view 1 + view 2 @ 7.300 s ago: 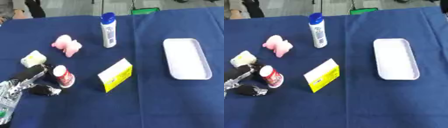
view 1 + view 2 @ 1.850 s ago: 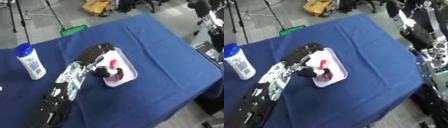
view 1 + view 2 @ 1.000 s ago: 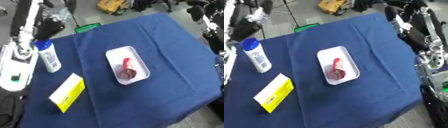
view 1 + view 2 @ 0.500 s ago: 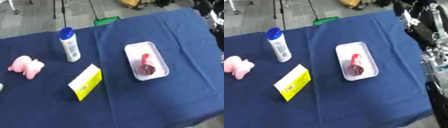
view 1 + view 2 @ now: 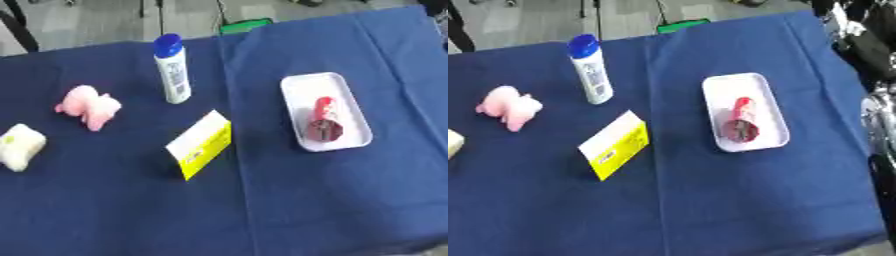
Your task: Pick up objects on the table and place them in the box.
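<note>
A white tray [image 5: 313,88] lies on the blue cloth at the right, and a red can [image 5: 322,120] lies on its side inside it. Left of the tray stands a yellow and white box [image 5: 201,144], tilted on its edge. Behind that box, a white bottle [image 5: 172,70] with a blue cap is upright. Further left lie a pink plush toy [image 5: 87,106] and a cream soft object [image 5: 19,146]. My right hand [image 5: 855,25] shows as a dark shape at the upper right, off the table and away from the objects. No left hand shows.
My right arm [image 5: 878,120], black and silver, runs down the right edge of the right eye view beside the table's edge. A green item [image 5: 245,25] lies on the floor beyond the far edge. Bare blue cloth fills the front half.
The camera has swung, so the whole picture shifted and the pink toy and cream object came into view. My left arm, raised at the left a second ago, has left the view.
</note>
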`<state>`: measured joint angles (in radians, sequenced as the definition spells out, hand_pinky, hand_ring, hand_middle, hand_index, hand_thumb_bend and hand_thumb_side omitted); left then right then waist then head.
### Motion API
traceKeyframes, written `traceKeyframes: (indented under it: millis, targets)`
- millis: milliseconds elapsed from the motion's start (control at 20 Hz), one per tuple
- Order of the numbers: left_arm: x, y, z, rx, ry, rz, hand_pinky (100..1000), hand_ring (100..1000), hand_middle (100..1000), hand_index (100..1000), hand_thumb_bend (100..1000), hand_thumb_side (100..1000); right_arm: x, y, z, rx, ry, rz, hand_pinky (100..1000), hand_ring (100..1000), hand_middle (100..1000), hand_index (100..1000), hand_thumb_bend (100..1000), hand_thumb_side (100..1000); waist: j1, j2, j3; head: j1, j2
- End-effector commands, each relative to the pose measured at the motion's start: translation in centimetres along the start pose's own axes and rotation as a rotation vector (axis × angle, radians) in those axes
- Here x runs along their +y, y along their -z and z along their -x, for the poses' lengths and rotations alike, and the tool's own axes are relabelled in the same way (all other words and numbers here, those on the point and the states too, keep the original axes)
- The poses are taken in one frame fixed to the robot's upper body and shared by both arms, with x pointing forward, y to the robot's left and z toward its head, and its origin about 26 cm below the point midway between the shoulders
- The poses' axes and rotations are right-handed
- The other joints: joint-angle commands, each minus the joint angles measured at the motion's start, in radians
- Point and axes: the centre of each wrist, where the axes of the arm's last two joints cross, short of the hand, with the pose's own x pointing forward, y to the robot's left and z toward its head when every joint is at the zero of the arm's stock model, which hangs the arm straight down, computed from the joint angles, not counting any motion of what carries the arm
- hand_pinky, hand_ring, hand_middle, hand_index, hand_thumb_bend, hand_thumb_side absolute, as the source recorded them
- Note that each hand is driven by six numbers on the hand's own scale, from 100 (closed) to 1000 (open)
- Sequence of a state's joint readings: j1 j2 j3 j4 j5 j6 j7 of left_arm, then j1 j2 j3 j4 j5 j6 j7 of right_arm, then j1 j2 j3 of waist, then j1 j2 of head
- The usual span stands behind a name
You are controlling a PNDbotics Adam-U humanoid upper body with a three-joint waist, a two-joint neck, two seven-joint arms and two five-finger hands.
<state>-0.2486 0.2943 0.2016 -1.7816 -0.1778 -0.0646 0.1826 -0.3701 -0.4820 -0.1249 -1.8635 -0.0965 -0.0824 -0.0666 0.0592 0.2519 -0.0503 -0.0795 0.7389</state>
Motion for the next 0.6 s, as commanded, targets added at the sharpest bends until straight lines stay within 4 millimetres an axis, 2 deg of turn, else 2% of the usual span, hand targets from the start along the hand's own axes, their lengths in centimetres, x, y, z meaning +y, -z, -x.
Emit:
traceKeyframes:
  millis: [50, 600]
  targets:
    - [0.20, 0.00, -0.20, -0.014, -0.016, -0.026, 553, 706, 805, 837, 523, 897, -0.61, 0.67, -0.90, -0.036, -0.035, -0.015, 834, 846, 873, 849, 490, 476, 0.003, 0.000, 0.000, -0.001, 0.012]
    - [-0.53, -0.54, -0.23, -0.019, -0.047, -0.012, 552, 686, 781, 830, 555, 832, -0.45, 0.70, -0.99, -0.042, -0.030, -0.021, 835, 847, 875, 849, 491, 476, 0.012, 0.007, -0.005, -0.002, 0.011]
